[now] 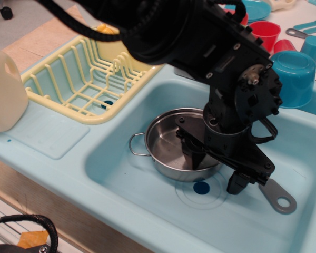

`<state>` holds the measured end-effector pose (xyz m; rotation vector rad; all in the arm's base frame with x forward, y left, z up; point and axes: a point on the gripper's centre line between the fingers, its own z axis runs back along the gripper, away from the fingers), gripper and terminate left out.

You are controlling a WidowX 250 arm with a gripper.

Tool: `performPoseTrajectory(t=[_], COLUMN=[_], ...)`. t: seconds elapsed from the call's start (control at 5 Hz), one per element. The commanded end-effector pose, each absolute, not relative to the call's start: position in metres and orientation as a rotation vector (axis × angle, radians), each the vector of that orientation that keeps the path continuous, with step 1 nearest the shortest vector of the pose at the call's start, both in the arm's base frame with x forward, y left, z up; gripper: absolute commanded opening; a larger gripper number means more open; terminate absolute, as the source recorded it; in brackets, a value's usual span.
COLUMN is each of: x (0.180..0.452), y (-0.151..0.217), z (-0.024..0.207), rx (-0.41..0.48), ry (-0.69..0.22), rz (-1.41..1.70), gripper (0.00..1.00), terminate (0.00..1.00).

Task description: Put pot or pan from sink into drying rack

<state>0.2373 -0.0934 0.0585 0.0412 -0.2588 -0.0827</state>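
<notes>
While the pot (166, 145) sits in the sink (121, 174), the open end effector (216, 168) straddles its right rim.

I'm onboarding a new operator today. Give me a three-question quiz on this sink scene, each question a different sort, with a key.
1. True or false: the pot sits in the drying rack.
2. How do the pincer fingers stand at the pot's rim? A) both inside B) one inside, one outside C) both outside
3. Fill in: the grey utensil lies on the floor of the ____.

Key: 1. False; it is in the sink. 2. B. 3. sink.
</notes>
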Motion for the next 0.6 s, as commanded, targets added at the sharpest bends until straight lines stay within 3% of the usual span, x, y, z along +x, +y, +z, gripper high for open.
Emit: performPoseTrajectory(t=[0.0, 0.4], x=[0.240, 0.233], y=[-0.091, -0.099], z=[0.059, 0.078], rx=[0.035, 0.086], ry=[-0.272, -0.260], rz=[-0.061, -0.040], gripper=[0.00, 0.00], terminate=[0.00, 0.00])
